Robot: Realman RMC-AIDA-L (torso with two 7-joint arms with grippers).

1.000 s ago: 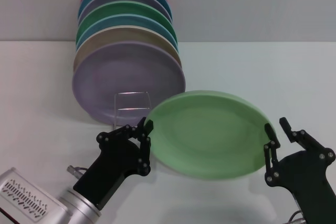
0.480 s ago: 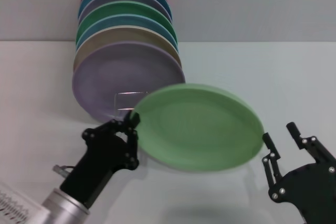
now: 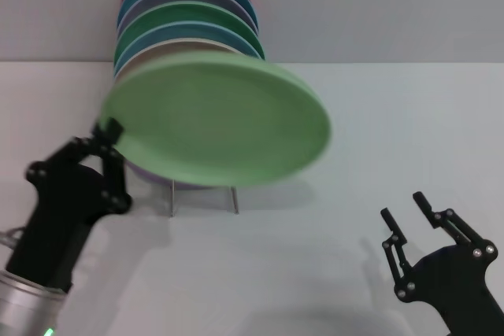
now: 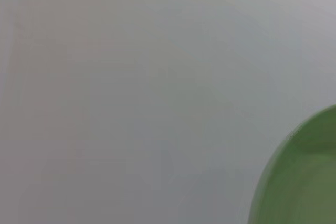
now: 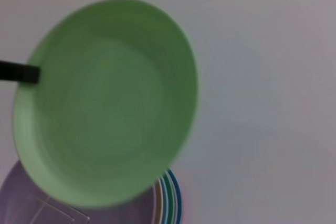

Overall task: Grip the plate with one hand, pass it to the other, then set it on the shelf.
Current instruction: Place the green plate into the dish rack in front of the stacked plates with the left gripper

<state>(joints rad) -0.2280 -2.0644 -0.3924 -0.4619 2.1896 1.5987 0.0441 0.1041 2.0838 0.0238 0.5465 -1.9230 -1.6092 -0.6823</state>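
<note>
The left gripper (image 3: 110, 133) pinches the pale green plate (image 3: 216, 122) by its rim at the plate's nine o'clock edge, holding it raised and steeply tilted above the white tabletop (image 3: 315, 241). Just behind the plate, at its twelve o'clock, stands the wire shelf (image 3: 203, 198), filled with upright coloured plates (image 3: 185, 5). The right gripper (image 3: 405, 222) waits at five o'clock, well apart from the plate, its fingers spread wide around nothing.
</note>
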